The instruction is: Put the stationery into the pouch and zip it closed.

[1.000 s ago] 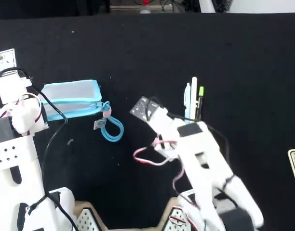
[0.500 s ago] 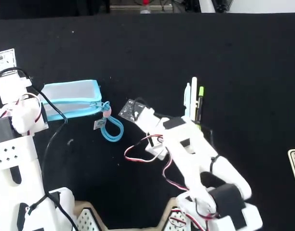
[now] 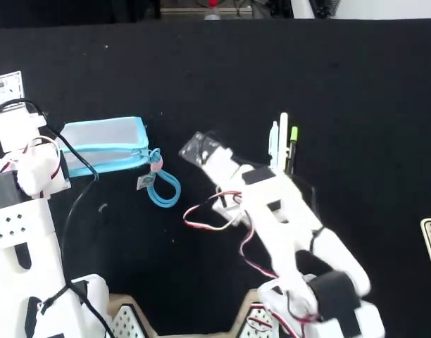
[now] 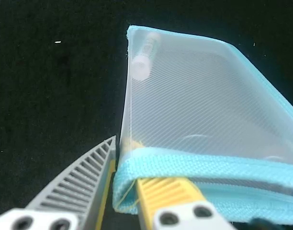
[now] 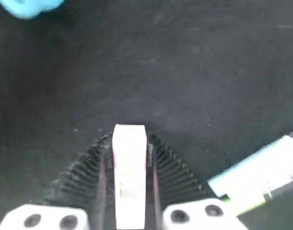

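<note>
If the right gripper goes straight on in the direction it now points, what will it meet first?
Probably the bare black table, though depth is unclear: the right gripper, shut on a small white block, faces open cloth. The blue strap lies off to one side.

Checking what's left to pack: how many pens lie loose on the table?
3, side by side right of the pouch: a pale one, a white one, a green-capped one. The right arm covers their near ends and may hide others.

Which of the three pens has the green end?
The dark-bodied pen, outermost of the row, farthest from the clear blue-edged pouch. The pale blue pen and white pen beside it show no green.
</note>
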Robot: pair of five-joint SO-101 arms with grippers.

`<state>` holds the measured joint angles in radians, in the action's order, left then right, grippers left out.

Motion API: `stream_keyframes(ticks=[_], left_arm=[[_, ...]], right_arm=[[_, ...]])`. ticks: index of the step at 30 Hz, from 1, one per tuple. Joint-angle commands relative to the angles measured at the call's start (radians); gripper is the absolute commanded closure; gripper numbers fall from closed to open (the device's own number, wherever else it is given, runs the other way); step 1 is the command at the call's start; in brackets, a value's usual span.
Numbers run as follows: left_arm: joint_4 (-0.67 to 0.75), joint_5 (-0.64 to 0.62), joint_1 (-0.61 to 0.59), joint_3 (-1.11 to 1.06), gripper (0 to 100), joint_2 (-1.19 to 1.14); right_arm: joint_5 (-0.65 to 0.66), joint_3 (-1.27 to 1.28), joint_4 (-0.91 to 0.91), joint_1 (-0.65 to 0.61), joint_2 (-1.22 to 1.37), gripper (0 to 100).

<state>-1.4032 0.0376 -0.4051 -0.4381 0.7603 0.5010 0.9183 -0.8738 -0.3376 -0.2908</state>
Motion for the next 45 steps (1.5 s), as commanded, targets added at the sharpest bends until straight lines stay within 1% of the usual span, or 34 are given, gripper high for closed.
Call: stream_keyframes(ticks=[1,3,6,9,11,15,18,21,23,24,26,28,31,33,35,38,40,45], left_arm=[[0.0,-0.006,-0.004,0.041,97,0.012],[0.0,-0.006,-0.004,0.041,97,0.012],[0.0,-0.006,-0.004,0.041,97,0.012],[0.0,-0.008,-0.004,0.041,97,0.012],[0.0,-0.008,-0.004,0.042,97,0.012],[0.0,-0.008,-0.004,0.041,97,0.012],[0.0,-0.009,-0.004,0.041,97,0.012],[0.0,-0.009,-0.004,0.041,97,0.012],[-0.002,-0.009,-0.004,0.041,97,0.012],[-0.002,-0.009,-0.004,0.041,97,0.012],[-0.002,-0.009,-0.002,0.041,97,0.012],[-0.008,-0.011,-0.001,0.041,97,0.012],[-0.051,-0.011,0.073,0.045,97,0.012],[-0.069,-0.011,0.151,0.045,97,0.012],[-0.087,-0.011,0.197,0.048,97,0.012],[-0.12,-0.015,0.209,0.081,97,0.012],[-0.138,-0.051,0.214,0.094,97,0.012],[-0.15,-0.063,0.291,0.091,97,0.012]], right_arm=[[-0.041,-0.048,-0.069,0.012,-0.127,98.8],[-0.04,-0.045,-0.149,0.038,-0.133,98.7],[-0.038,-0.028,-0.226,0.137,-0.134,98.7],[-0.021,0.002,-0.216,0.229,-0.14,98.7],[0.015,0.016,-0.198,0.245,-0.14,98.8],[0.023,-0.062,-0.235,0.245,-0.173,98.8],[0.02,-0.219,-0.368,0.235,-0.265,98.8],[-0.048,-0.386,-0.497,0.158,-0.401,98.8],[-0.114,-0.433,-0.516,0.044,-0.498,98.8],[-0.147,-0.432,-0.5,-0.021,-0.544,98.7],[-0.216,-0.395,-0.41,-0.14,-0.624,98.7],[-0.278,-0.332,-0.29,-0.206,-0.69,98.7],[-0.345,-0.229,-0.137,-0.239,-0.769,98.7],[-0.354,-0.166,-0.063,-0.264,-0.817,98.7],[-0.354,-0.105,0.005,-0.293,-0.871,98.7],[-0.354,-0.008,0.098,-0.333,-0.977,98.7],[-0.354,0.073,0.173,-0.361,-1.061,98.7],[-0.358,0.325,0.454,-0.411,-1.253,98.7]])
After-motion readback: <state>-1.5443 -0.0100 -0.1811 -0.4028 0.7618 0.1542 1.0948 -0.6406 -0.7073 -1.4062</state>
